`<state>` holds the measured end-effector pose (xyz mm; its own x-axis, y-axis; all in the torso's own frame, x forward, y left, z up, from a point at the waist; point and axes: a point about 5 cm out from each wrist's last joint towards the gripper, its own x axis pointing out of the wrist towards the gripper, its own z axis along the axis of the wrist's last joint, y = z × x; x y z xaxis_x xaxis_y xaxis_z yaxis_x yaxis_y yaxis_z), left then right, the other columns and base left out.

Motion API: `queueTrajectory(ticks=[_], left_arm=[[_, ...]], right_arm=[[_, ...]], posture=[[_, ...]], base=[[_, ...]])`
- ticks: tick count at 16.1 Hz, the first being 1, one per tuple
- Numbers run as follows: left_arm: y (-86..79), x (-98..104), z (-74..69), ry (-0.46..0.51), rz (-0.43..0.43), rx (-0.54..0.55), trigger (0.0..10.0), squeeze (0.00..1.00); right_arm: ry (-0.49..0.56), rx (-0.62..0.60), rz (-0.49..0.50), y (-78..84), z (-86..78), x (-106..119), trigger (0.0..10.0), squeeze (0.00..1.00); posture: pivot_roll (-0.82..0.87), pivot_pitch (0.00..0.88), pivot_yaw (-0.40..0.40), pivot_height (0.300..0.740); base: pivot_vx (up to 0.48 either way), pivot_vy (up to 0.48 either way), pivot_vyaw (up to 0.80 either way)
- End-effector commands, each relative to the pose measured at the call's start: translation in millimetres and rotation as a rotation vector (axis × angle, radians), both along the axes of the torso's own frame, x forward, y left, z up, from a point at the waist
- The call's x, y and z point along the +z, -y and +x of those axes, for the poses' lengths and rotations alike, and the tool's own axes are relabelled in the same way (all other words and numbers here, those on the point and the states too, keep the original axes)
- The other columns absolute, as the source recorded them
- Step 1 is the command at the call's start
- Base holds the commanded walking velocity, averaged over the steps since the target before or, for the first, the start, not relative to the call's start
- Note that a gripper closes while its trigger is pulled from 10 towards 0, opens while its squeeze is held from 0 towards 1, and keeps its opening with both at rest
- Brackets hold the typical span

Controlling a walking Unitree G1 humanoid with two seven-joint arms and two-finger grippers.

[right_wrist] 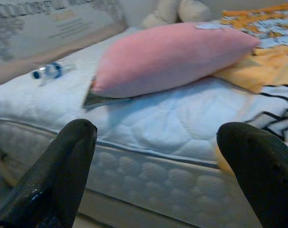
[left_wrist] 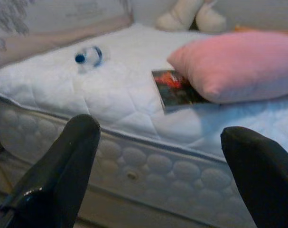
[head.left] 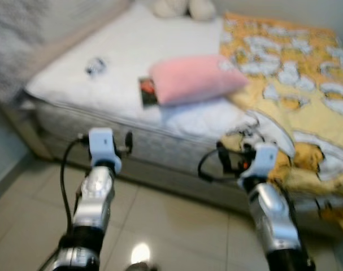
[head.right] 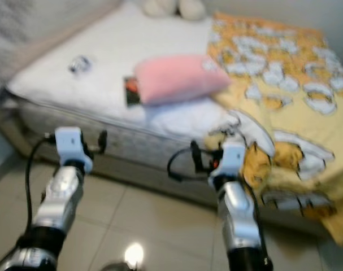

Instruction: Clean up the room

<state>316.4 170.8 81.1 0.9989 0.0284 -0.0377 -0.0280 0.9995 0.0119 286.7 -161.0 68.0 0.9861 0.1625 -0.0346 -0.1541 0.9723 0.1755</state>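
Left gripper and right gripper both spread wide, holding nothing, short of the quilted white mattress edge. Soft pink pillow mid-bed overlaps a flat glossy book; clear plastic bottle lies toward the far side edge, yellow patterned blanket rumpled opposite.

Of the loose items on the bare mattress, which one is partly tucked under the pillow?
The book: one edge sits under the pink pillow. The plastic bottle lies apart.
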Motion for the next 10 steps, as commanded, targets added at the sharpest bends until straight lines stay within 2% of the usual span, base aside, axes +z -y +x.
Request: queueTrajectory(ticks=[1,3,10], left_arm=[[0.6,6,3.9,0.016,0.013,-0.016,10.0,0.0],[-1.7,10,6.0,0.031,0.013,-0.02,10.0,0.0],[0.8,16,15.3,0.036,0.019,-0.067,10.0,0.0]], right_arm=[[-0.015,-0.018,-0.003,0.9,-0.3,-5,10.0,0.0],[-0.015,-0.029,0.013,-0.8,0.8,-6,10.0,0.0],[0.014,-0.062,0.015,-1.6,1.4,-6,10.0,0.0]], posture=[[0.03,0.0,-0.021,0.74],[0.02,0.0,-0.013,0.74],[0.0,0.0,0.025,0.74]], base=[[0.431,0.0,0.0],[0.431,0.0,0.0],[0.405,0.258,0.0]])
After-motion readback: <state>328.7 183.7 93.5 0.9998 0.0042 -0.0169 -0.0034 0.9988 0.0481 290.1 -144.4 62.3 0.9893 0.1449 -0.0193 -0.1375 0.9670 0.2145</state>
